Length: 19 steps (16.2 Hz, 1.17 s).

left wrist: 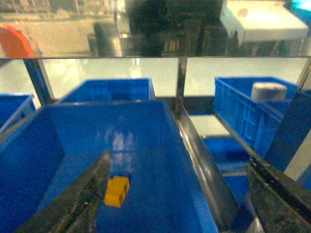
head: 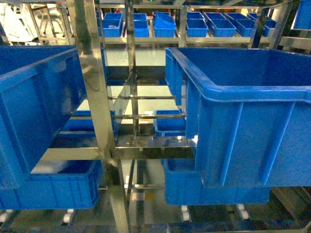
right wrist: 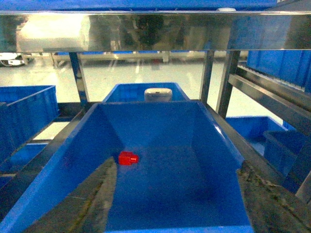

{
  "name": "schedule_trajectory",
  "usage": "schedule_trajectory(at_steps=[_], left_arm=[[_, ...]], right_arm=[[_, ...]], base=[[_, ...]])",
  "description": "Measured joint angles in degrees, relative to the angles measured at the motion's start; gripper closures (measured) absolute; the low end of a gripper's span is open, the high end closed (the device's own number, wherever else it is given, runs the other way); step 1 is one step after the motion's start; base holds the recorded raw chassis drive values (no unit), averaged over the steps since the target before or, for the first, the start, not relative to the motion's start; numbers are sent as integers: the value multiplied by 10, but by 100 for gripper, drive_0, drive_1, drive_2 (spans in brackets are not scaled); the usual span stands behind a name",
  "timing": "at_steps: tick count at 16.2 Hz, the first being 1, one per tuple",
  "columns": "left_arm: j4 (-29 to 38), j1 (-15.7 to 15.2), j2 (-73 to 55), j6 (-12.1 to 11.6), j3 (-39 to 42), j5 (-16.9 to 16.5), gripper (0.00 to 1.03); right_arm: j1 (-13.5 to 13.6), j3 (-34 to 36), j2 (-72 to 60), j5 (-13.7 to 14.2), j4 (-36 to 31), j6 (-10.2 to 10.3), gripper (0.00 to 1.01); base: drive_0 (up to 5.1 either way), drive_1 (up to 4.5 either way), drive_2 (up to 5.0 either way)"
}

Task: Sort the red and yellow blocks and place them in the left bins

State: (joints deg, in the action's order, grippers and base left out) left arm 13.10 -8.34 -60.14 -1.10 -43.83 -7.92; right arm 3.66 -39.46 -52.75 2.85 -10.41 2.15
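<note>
The orange-yellow block (left wrist: 117, 191) lies on the floor of a blue bin (left wrist: 160, 126) in the left wrist view, just right of one finger. My left gripper (left wrist: 177, 196) hangs open above that bin, fingers wide apart and holding nothing. In the right wrist view the small red block (right wrist: 128, 158) rests on the floor of another blue bin (right wrist: 214, 145), toward its back left. My right gripper (right wrist: 177, 201) is open over this bin's near end, empty, with the red block ahead of its left finger. Neither gripper nor block shows in the head view.
A steel rack post (head: 97, 116) stands between two large blue bins (head: 34, 102) (head: 248, 116) in the head view, with more bins below and behind. A steel rail (left wrist: 204, 165) runs right of the yellow block's bin. White objects (left wrist: 268, 91) (right wrist: 158, 93) sit in neighbouring bins.
</note>
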Motion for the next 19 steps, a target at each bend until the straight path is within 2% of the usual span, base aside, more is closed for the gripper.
schedule_trajectory(at_steps=[1,2,3,4,8,14,15,16,18,19], left_arm=[[67,8,34,7,71,9,33],[105,19,57,7,124,14,46],[125,27,78,7,165,20,58],[129,30,83,7,175,21,62],[139,35,104,7,210,27,75],[152,43,134,8,256,43,95],[154,62,145,9,270,71,102],[157,89,173,10,301,72,101],[108,82,316,10,397,80,101],[95,83,336,10,404,80,101]], right_arm=[[-24,55,27,-24,-56,-8,35],[-39,106,47,-26,-100,-10,49],[-40,142,64,-26,-114,-12,60],[-40,158,72,-27,-118,-13,66],[-39,186,87,-27,-126,-15,77],[-39,229,119,-27,-139,-17,99],[-39,241,130,-27,-142,-18,99],[-39,270,153,-27,-143,-19,99],[-39,356,287,-28,-96,-20,99],[-39,362,301,-28,-86,-20,99]], base=[[0,0,0],[0,0,0],[0,0,0],[0,0,0],[0,0,0],[0,0,0],[0,0,0],[0,0,0],[0,0,0],[0,0,0]])
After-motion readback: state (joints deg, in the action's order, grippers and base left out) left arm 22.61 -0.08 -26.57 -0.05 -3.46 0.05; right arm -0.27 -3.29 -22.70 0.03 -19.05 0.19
